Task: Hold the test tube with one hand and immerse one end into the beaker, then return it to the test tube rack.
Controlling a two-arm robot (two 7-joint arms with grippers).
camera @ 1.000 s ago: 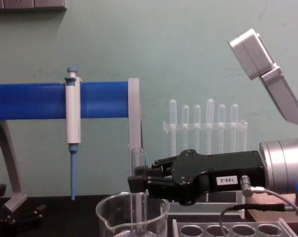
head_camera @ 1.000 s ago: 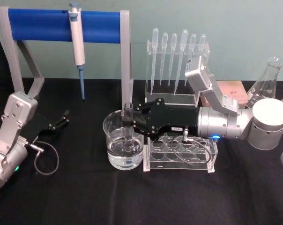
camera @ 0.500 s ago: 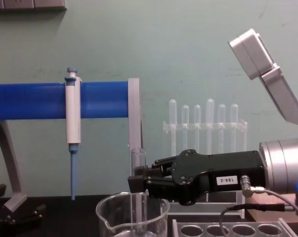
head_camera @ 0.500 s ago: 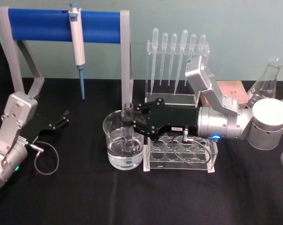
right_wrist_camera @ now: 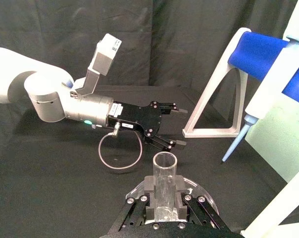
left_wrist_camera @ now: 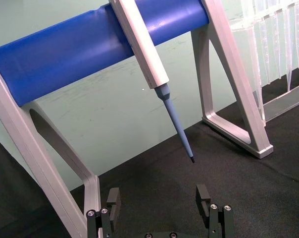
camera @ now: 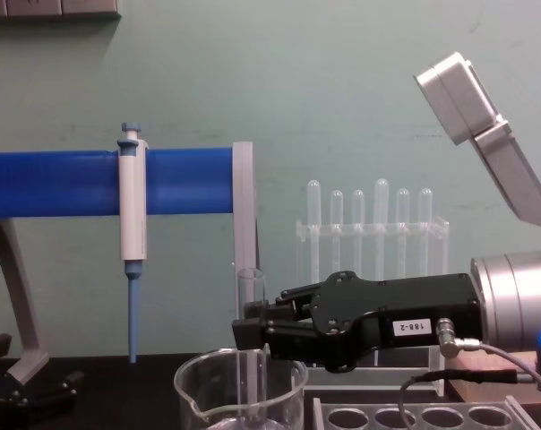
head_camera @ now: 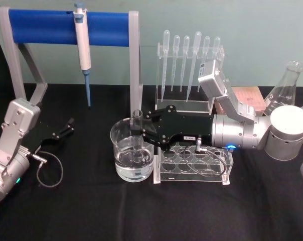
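Black right gripper [head_camera: 139,131] pinches the slim clear glass test tube [head_camera: 137,118] upright inside the wide glass beaker [head_camera: 119,145]; left gripper [head_camera: 64,128], spread, well left of it

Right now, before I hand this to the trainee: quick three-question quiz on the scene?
1. True or false: the right gripper is shut on the test tube.
2. The tube's lower end is: A) inside the beaker, B) in the test tube rack, C) on the table.
3. Fill in: the left gripper, parked near the blue stand, is ____.
Key: 1 true; 2 A; 3 open.
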